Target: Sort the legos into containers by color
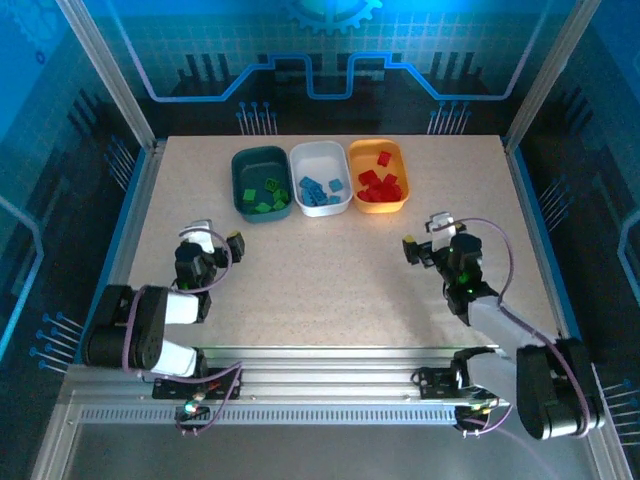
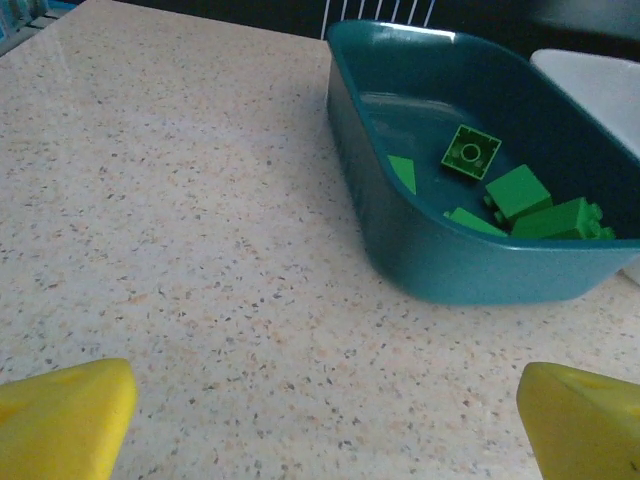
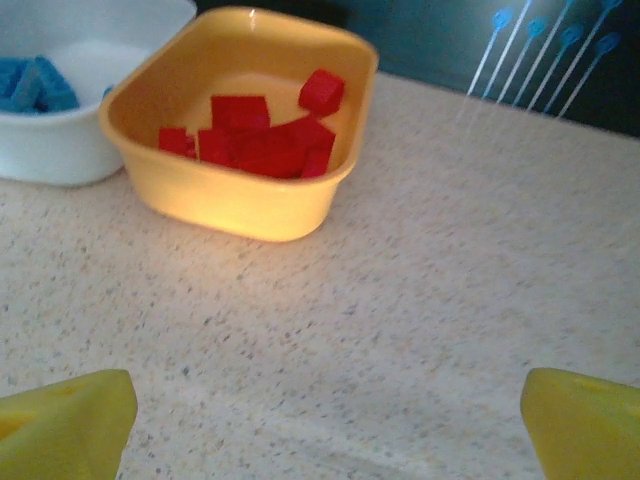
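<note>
Left gripper (image 1: 218, 235) wide, legos (image 1: 378, 186) colour-sorted

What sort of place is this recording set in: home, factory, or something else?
Most likely a lab or demo robot cell: a speckled tabletop fenced by aluminium posts and blue circuit-print panels, with the left arm and right arm bolted to a rail at its near edge.

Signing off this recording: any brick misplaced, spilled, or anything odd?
Nothing stands out: green bricks sit in the teal tray, blue bricks in the white tray, red bricks in the orange tray, none on the table.
</note>
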`<action>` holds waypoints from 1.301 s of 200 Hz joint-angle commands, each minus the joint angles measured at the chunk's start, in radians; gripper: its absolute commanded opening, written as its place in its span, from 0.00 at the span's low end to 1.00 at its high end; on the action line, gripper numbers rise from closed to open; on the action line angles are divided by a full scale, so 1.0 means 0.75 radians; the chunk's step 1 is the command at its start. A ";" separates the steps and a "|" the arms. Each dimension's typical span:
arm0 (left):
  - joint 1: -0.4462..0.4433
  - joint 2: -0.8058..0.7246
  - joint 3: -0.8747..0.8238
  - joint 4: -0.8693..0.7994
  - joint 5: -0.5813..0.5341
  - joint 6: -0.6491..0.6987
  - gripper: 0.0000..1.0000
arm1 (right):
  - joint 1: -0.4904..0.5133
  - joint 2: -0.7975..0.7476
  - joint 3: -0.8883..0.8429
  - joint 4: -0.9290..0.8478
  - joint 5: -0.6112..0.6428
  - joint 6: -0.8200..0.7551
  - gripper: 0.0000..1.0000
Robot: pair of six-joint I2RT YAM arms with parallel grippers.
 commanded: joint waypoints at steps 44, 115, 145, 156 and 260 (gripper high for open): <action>0.016 0.099 0.203 -0.097 0.085 0.077 0.99 | -0.114 0.515 0.034 0.586 -0.210 0.056 1.00; 0.006 0.099 0.236 -0.161 0.140 0.113 0.99 | -0.122 0.514 0.172 0.307 -0.106 0.110 1.00; 0.006 0.099 0.237 -0.160 0.140 0.113 0.99 | -0.117 0.513 0.173 0.304 -0.098 0.108 1.00; 0.006 0.099 0.236 -0.160 0.140 0.113 0.99 | -0.118 0.513 0.172 0.303 -0.098 0.109 1.00; -0.011 0.101 0.245 -0.179 0.129 0.127 0.99 | -0.116 0.513 0.172 0.305 -0.095 0.108 1.00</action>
